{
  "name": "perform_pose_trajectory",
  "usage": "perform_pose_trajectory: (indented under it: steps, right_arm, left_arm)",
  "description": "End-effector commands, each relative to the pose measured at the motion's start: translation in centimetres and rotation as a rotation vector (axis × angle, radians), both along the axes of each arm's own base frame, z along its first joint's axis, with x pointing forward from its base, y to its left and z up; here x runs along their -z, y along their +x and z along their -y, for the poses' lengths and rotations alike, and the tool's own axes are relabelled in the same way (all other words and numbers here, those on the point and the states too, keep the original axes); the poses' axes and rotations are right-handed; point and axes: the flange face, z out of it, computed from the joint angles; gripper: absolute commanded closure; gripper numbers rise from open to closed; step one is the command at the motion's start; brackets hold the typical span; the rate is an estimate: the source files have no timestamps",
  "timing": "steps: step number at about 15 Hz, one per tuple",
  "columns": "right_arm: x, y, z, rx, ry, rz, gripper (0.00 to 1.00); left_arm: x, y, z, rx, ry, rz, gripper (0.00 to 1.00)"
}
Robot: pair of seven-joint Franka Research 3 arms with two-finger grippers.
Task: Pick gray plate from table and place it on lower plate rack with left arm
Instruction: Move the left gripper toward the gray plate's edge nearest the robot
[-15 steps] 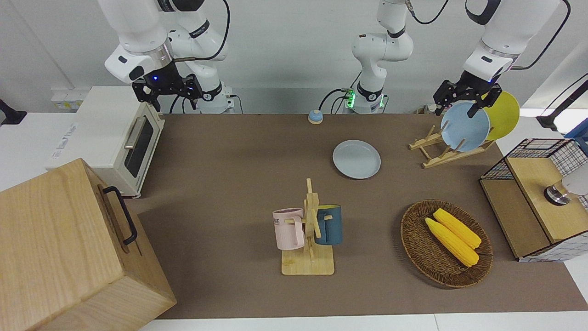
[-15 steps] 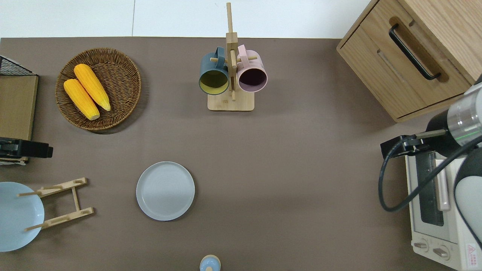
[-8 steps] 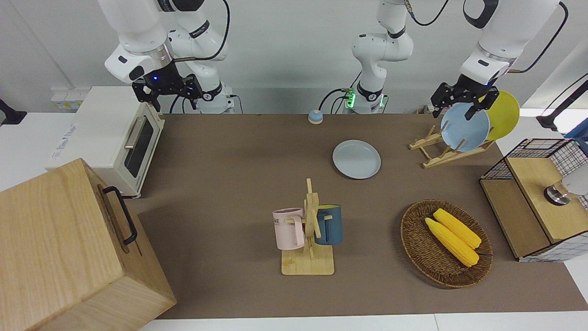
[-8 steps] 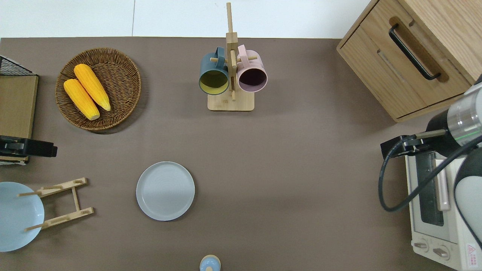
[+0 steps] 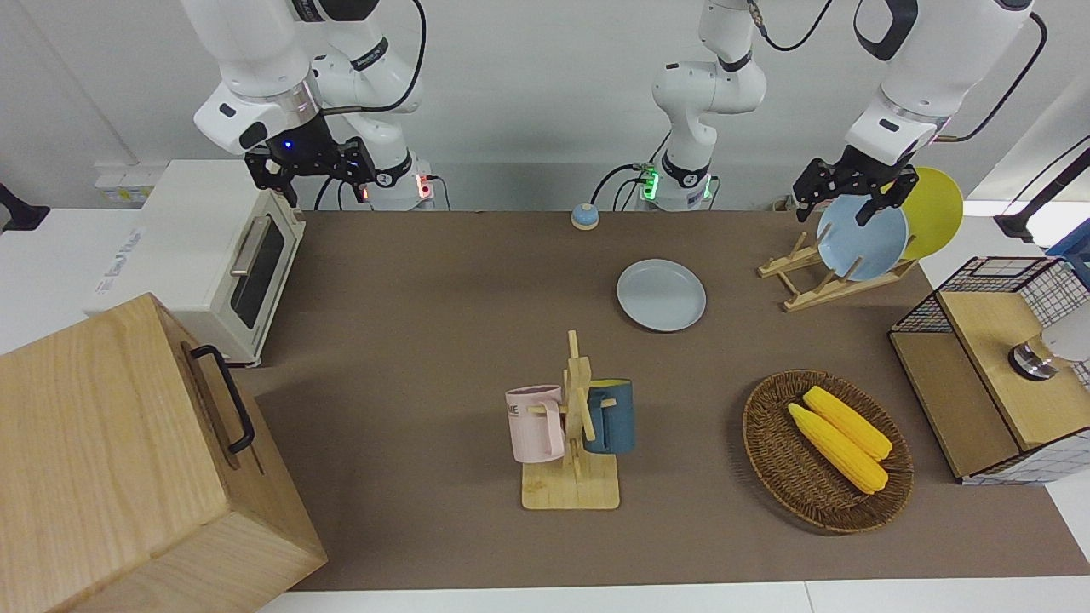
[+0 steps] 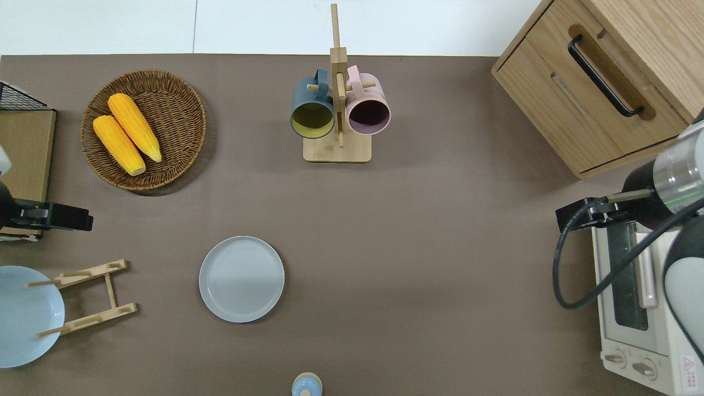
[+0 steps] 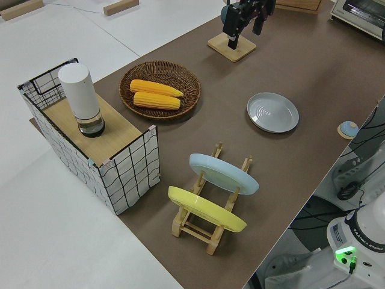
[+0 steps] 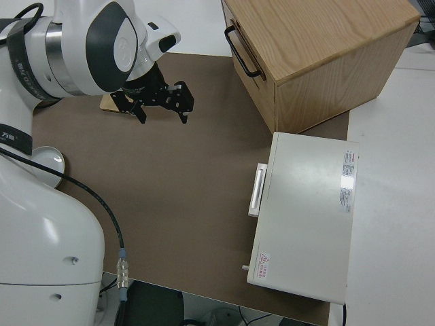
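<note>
The gray plate point(image 5: 662, 295) point(image 6: 242, 279) point(image 7: 273, 112) lies flat on the brown table point(image 5: 426, 281), near the middle. The light-wood plate rack point(image 5: 809, 285) point(image 6: 93, 297) point(image 7: 210, 229) stands beside it toward the left arm's end, holding a light blue plate point(image 5: 862, 238) and a yellow plate point(image 5: 937, 209). My left gripper point(image 5: 843, 194) point(image 6: 66, 218) point(image 7: 246, 17) hangs open and empty in the air, over the table just past the rack's farther rail. The right gripper point(image 5: 311, 174) point(image 8: 162, 109) is parked and open.
A mug stand point(image 5: 575, 426) with a pink and a dark blue mug is farther from the robots than the gray plate. A wicker basket point(image 5: 771, 460) of corn, a wire crate point(image 5: 988, 340), a toaster oven point(image 5: 213, 255), a wooden cabinet point(image 5: 128, 460) and a small bell point(image 5: 584, 216) ring the table.
The left gripper has drifted toward the table's middle. The plates, the rack and the right arm have not moved.
</note>
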Motion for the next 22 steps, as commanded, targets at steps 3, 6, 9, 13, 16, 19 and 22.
perform_pose_trajectory:
  steps: [3,6,9,13,16,19,22]
  right_arm:
    - [-0.4,-0.2,0.2,0.014,-0.008,0.0,0.017]
    - [-0.3,-0.2,0.3,0.016,-0.008,-0.002,0.017]
    - [-0.4,-0.2,0.2,0.014,-0.008,0.0,0.017]
    - [-0.4,-0.2,0.2,0.014,-0.008,0.0,0.017]
    - [-0.4,-0.2,0.2,0.014,-0.008,0.0,0.017]
    - [-0.4,-0.2,0.2,0.014,-0.008,0.0,0.017]
    - [-0.4,-0.2,0.3,0.016,-0.008,0.0,0.017]
  left_arm:
    - [2.0,-1.9,1.7,-0.013,-0.045,-0.057,0.01]
    - [2.8,-2.5,2.2,-0.017,-0.06,-0.066,0.01]
    - [4.1,-3.2,3.3,-0.038,-0.056,-0.063,0.01]
    - [7.1,-4.3,5.1,-0.068,-0.043,-0.031,0.01]
    - [10.7,-5.5,6.1,-0.094,-0.031,-0.013,0.01]
    - [14.3,-7.2,7.0,-0.102,-0.026,0.009,0.01]
    - [18.1,-8.5,8.0,-0.086,-0.018,0.022,0.01]
